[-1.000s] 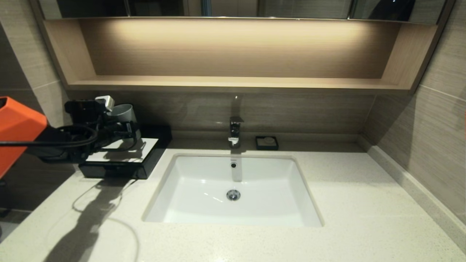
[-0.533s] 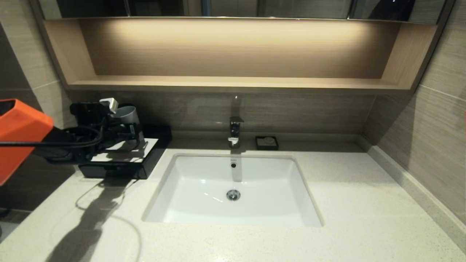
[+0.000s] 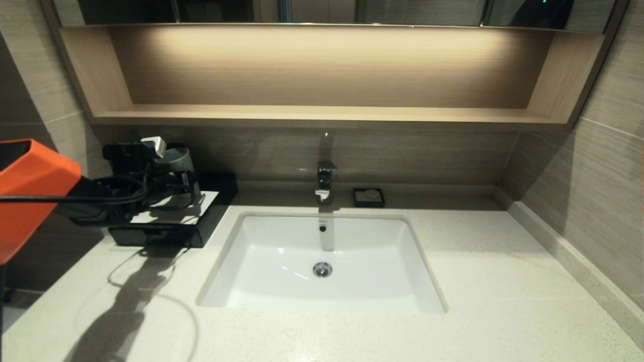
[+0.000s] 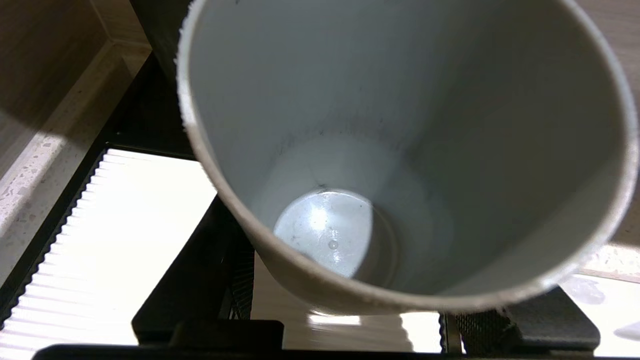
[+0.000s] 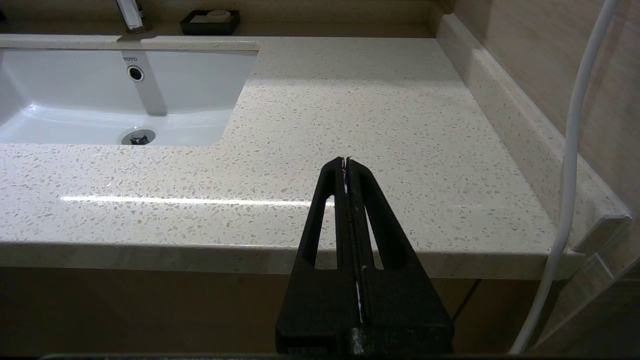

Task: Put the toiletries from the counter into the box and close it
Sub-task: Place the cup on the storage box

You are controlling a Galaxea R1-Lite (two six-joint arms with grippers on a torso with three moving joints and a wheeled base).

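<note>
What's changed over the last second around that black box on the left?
The left gripper, shut on the grey cup, has carried it a little rightward and lower above the box. Its grip looks unchanged. The box, sink and soap dish stayed put; the right gripper stays parked, fingers shut.

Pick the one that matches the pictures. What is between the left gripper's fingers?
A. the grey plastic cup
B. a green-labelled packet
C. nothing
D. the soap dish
A: the left wrist view looks straight down into the grey plastic cup, with a finger of the left gripper on either side of its wall, above the white panel of the black box.
</note>
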